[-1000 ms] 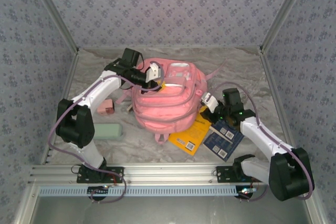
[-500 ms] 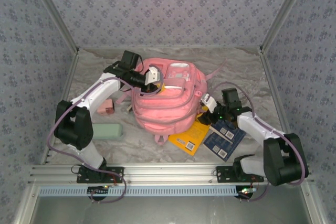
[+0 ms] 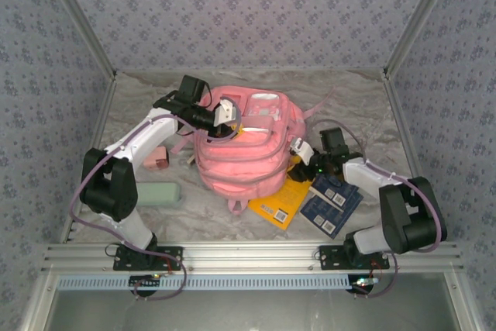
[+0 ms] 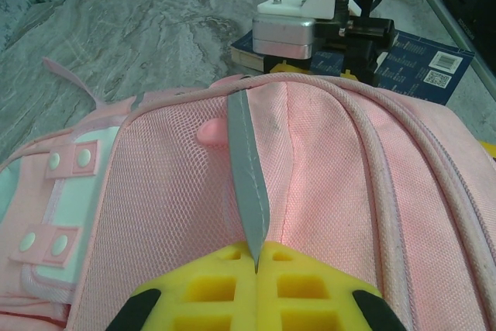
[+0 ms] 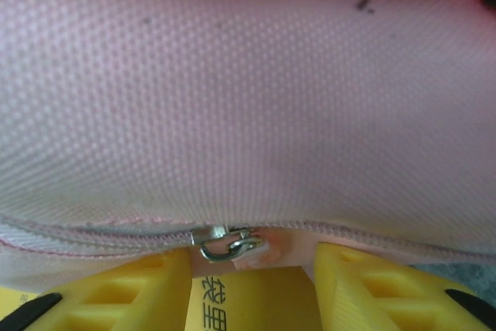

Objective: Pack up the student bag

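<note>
**A:** Left pincer (image 4: 257,257): pads pressed together, clamped on a grey strip (image 4: 248,164). The strip runs straight ahead of the tips, over pink mesh, to a ridge of piping.

**B:** And the bag (image 3: 246,156)?

**A:** Directly under and ahead of that pincer, lying on the marbled table (image 3: 353,106). It sits between the two pincers, and the left one is over its top end. A white patch with pink snap tabs lies to the left of the tips.

**B:** Right pincer (image 5: 252,260)?

**A:** Fingers apart, nosed up to the bag's edge on the side across from the left pincer. Pink fabric rises as a wall just ahead of the tips.

**B:** Anything in the gap?

**A:** A metal zip pull (image 5: 229,244), on a zip line that runs across in front of both fingers. It sits close to the finger on the left of the wrist view, and I can't tell whether it touches. The other finger stands clear of it.

**B:** Below the gap?

**A:** A yellow book (image 3: 280,201) with printed characters, its edge tucked under the bag.

**B:** Other items?

**A:** A blue book (image 3: 332,202) just beside the right pincer, partly over the yellow one. A small pink box (image 3: 157,159) and a pale green case (image 3: 159,193) lie well back from the left pincer, alongside its arm.
</note>
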Controlling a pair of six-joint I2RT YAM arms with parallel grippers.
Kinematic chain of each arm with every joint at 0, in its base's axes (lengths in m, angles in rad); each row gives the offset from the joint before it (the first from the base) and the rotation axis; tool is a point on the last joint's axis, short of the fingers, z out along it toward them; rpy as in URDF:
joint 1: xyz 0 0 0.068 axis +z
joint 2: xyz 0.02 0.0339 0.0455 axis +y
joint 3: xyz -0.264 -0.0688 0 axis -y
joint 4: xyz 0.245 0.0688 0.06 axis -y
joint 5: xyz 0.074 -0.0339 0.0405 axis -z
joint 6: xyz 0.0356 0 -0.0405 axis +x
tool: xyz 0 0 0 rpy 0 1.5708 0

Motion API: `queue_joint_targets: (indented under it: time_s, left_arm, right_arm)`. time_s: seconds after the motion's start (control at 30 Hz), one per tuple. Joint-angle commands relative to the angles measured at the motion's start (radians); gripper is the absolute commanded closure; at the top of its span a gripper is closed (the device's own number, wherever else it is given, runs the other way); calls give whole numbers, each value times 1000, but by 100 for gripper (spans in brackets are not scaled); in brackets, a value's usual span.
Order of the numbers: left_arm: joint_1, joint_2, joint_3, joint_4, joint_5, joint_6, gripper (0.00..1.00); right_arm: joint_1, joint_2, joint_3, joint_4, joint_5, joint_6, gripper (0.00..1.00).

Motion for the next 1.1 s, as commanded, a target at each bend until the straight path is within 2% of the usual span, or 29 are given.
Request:
queue_joint_targets:
  time_s: [0.0, 0.53, 0.8, 1.07]
  left_arm:
    - [-3, -55, 0, 37, 79, 31, 100]
    - [-1, -41, 9, 48, 68, 12, 100]
    - [-1, -20, 29, 92, 25, -68, 100]
    - [-6, -5, 40, 184, -52, -209, 100]
  right_arm:
    - [14, 24, 41, 36, -3, -6, 60]
    - [28, 16, 53, -6, 38, -4, 100]
    - [27, -120, 59, -178, 103, -16, 100]
    - [48, -216, 90, -339, 140, -6, 100]
